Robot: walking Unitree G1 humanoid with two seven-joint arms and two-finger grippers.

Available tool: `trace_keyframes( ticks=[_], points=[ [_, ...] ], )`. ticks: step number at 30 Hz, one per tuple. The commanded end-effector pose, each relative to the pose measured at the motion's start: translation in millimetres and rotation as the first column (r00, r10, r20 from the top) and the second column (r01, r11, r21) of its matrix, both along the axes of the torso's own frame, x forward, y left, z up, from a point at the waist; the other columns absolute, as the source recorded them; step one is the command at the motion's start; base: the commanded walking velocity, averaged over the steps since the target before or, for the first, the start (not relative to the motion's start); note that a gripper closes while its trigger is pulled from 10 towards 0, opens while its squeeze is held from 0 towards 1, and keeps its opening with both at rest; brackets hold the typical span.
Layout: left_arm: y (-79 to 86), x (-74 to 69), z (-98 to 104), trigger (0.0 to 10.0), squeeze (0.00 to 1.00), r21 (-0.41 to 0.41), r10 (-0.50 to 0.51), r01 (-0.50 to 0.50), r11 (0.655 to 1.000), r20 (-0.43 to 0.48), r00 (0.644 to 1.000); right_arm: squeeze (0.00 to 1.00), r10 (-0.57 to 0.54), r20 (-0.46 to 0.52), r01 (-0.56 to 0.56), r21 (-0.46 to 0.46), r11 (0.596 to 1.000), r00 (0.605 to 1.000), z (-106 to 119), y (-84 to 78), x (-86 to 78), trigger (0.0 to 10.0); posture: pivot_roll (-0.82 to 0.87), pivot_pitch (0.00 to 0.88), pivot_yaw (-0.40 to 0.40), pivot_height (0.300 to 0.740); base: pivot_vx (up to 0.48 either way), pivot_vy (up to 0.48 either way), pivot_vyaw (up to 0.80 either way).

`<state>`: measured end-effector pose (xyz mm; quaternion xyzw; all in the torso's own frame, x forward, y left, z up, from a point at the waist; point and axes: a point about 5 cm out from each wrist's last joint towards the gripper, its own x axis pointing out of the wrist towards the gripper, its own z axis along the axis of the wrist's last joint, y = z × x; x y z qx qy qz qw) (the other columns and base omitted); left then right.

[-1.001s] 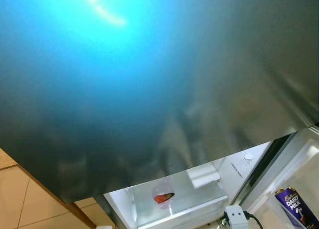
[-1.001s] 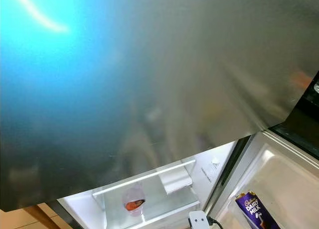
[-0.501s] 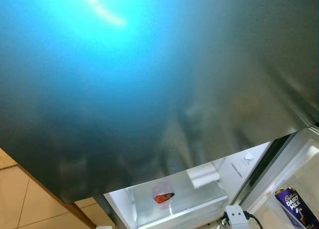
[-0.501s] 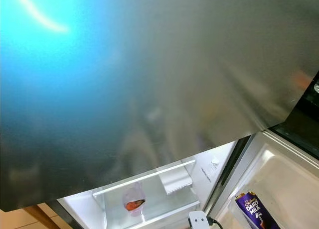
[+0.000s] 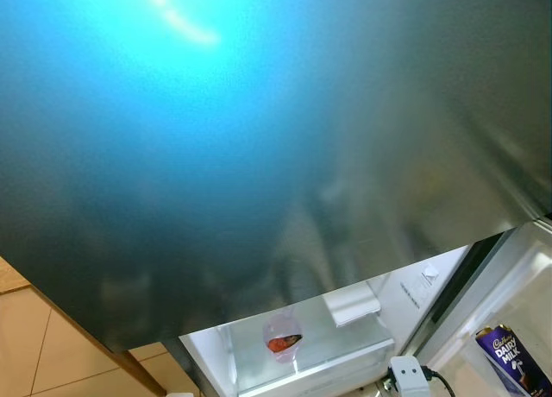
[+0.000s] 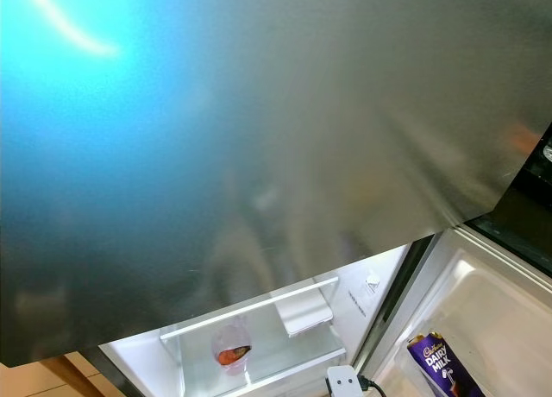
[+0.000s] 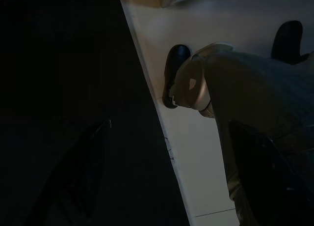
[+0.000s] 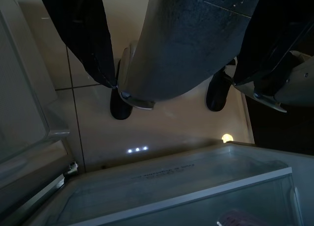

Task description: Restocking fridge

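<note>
A brushed steel fridge door [image 5: 285, 155] stands shut close in front of me. Below it the lower compartment [image 5: 302, 345] is open and lit. On its glass shelf sits a small clear cup [image 5: 282, 337] with something red inside, beside a white box [image 5: 352, 304]. The open door's bin on the right holds a purple Dairy Milk carton [image 5: 512, 359]. My right gripper [image 8: 171, 34] hangs low by the fridge, open, its fingers [image 8: 78, 34] wide apart and bare. In the dark left wrist view my left gripper [image 7: 171, 186] hangs open above the floor.
A white part of my right arm, with a black cord, shows in front of the fridge. Tan floor tiles [image 5: 34, 345] and a wooden edge [image 5: 129, 371] show at the lower left. Both wrist views show my own legs and black feet [image 8: 120, 100] on the tiles.
</note>
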<state>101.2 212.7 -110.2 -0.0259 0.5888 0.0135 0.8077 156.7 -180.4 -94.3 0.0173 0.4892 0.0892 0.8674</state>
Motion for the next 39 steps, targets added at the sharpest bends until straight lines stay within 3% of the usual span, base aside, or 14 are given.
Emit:
trace_keyframes(
  ticks=[1,39],
  points=[
    [8.6,-4.3,0.6,10.0,0.0,0.015,0.014,-0.014,1.0,-0.014,1.0,0.0,0.008,-0.003,-0.008,0.005,1.0,1.0,-0.6,3.2,-0.6,10.0,-0.01,0.008,0.015,0.74,0.0,0.0,0.0],
    [8.9,-3.7,0.9,10.0,0.0,0.004,0.009,-0.009,1.0,-0.015,1.0,0.0,-0.003,0.003,0.003,0.032,0.999,1.0,-0.4,4.5,-0.8,10.0,-0.01,0.0,0.02,0.74,0.0,0.0,0.0]
  ],
)
